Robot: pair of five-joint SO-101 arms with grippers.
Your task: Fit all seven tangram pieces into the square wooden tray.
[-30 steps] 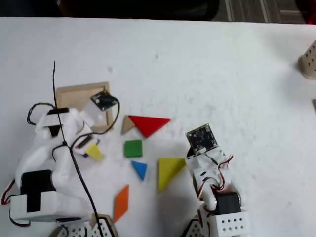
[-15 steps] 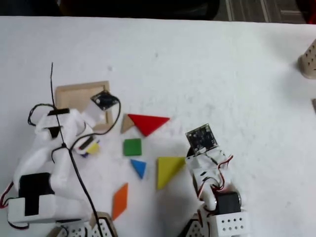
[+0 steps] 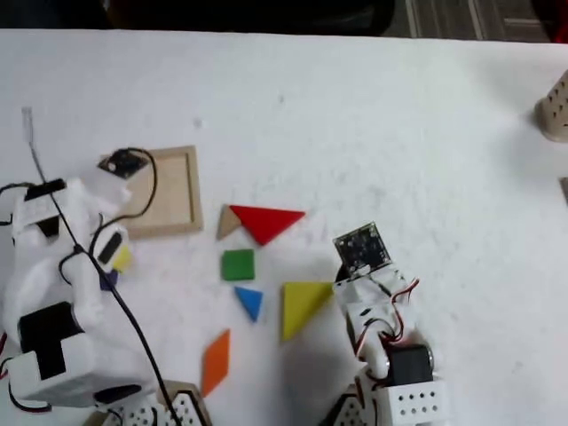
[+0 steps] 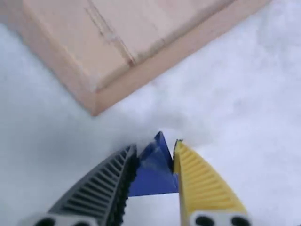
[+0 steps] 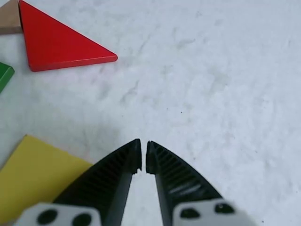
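Observation:
The square wooden tray [image 3: 190, 182] lies bare at the left, and its corner [image 4: 96, 96] shows in the left wrist view. My left gripper [image 4: 153, 153] hangs just off the tray's near left corner, shut on a dark blue triangle [image 4: 151, 172]; from above that gripper [image 3: 114, 266] and its blue triangle [image 3: 108, 280] sit beside the tray's front edge. On the table lie a red triangle [image 3: 266, 222], a tan triangle [image 3: 228, 223], a green square [image 3: 238, 264], a small blue triangle [image 3: 250, 303], a yellow triangle [image 3: 302, 306] and an orange parallelogram [image 3: 216, 361]. My right gripper [image 5: 143, 155] is shut and holds nothing, beside the yellow triangle [image 5: 33, 174].
A black cable [image 3: 133, 328] trails over the left arm. A perforated wooden object [image 3: 555, 111] stands at the far right edge. The table's far half and right side are bare white surface.
The left arm swung left with the dark blue triangle, from the tray's front right corner to its front left. The tray's right part is uncovered now. The right arm stayed still.

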